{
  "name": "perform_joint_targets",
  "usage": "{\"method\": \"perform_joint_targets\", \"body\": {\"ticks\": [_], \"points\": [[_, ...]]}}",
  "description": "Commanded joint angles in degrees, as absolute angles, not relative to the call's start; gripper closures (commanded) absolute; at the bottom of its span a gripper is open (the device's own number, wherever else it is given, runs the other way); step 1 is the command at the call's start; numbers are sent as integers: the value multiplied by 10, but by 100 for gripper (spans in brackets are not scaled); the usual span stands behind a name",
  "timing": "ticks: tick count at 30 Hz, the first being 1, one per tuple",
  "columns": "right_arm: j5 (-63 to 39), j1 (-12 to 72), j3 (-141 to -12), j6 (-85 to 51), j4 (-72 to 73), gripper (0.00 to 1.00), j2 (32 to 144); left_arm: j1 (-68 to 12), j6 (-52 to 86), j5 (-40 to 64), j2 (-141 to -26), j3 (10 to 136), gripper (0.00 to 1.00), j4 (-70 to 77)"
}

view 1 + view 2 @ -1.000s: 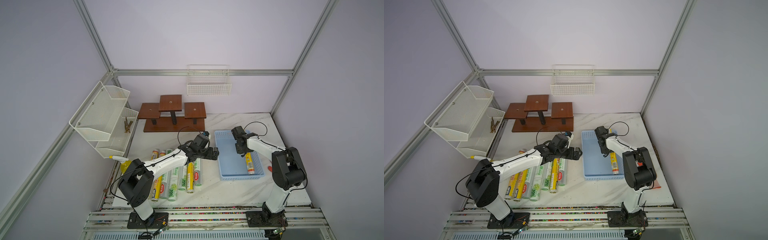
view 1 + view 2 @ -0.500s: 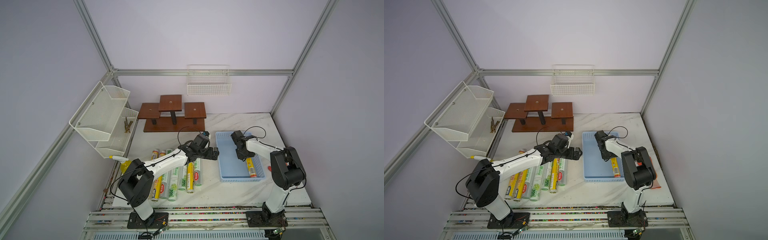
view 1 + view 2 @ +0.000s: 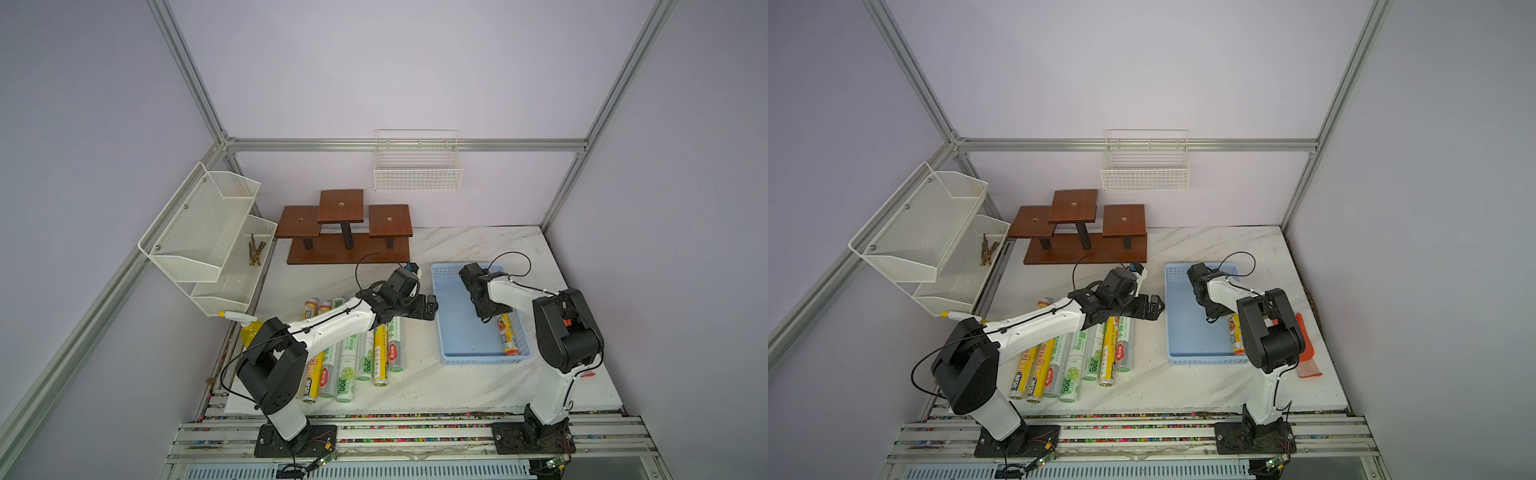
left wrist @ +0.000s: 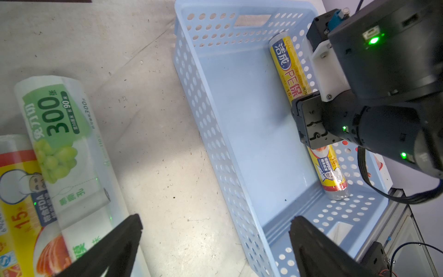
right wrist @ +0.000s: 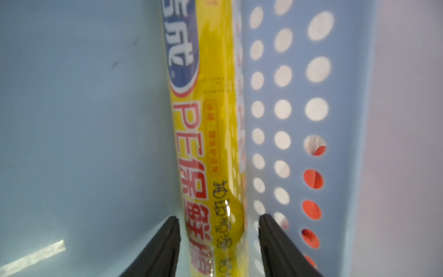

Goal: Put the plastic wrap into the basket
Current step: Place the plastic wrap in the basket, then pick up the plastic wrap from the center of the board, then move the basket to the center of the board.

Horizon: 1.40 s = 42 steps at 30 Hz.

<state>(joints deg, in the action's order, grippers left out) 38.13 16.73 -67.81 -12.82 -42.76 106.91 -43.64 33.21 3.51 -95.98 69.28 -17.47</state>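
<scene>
At the far left, a white mesh rack [image 3: 199, 232] is fixed to the side wall, well apart from the task's things. On the left part of the desk [image 3: 465, 245] a row of rolls [image 3: 380, 353] is laid out side by side. Seven are counted in both top views (yellow, white-green and silvery sleeves). All are set lengthwise front to back, each touching or just beside its neighbour. The row's far ends are crossed by the left arm, so those ends are partly hidden.

Next, the left pincer [image 3: 433, 308] is held above the desk btwn the row and the basket [image 3: 461, 332], just beside the basket's left wall. Its jaws are spread wide, w/ nothing gripped. In the left wrist view only bare desk and that perforated wall are framed btwn the two fingers.

The basket is set on the desk's right half, long sides running front to back. One yellow roll [image 5: 208, 144] is found inside, flat on the floor and just beside the right long wall.

The right pincer [image 3: 490, 316] is lowered into the basket over that roll's mid part, one finger either side. In the right wrist view a slim gap is seen btwn each finger and the sleeve. The jaws are thus slightly parted and the roll is not clamped.

Furthest right, an orange item [image 3: 1308, 361] is seen on the desk just beside the basket.
</scene>
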Motion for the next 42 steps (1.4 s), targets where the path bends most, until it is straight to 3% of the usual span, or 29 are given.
{"method": "perform_joint_targets", "body": {"ticks": [1, 7, 14, 18, 22, 27, 42], "points": [[405, 168, -669, -147, -410, 46, 1040, -436, 316, 21, -946, 713, 0, -175], [333, 169, -672, -166, -421, 43, 985, -435, 306, -44, -937, 724, 0, -225], [217, 154, -589, -208, -329, 35, 752, -423, 288, -80, -994, 792, 6, -367], [148, 74, -540, -221, -285, 17, 675, -422, 292, -84, -1058, 850, 16, -439], [27, -25, -511, -237, -275, 11, 680, -423, 308, -109, -1106, 904, 23, -502], [-57, -95, -464, -248, -235, 9, 702, -423, 335, -127, -1121, 905, 24, -516], [-216, -107, -456, -221, -196, 9, 793, -422, 356, -48, -1171, 901, 27, -475]]}}
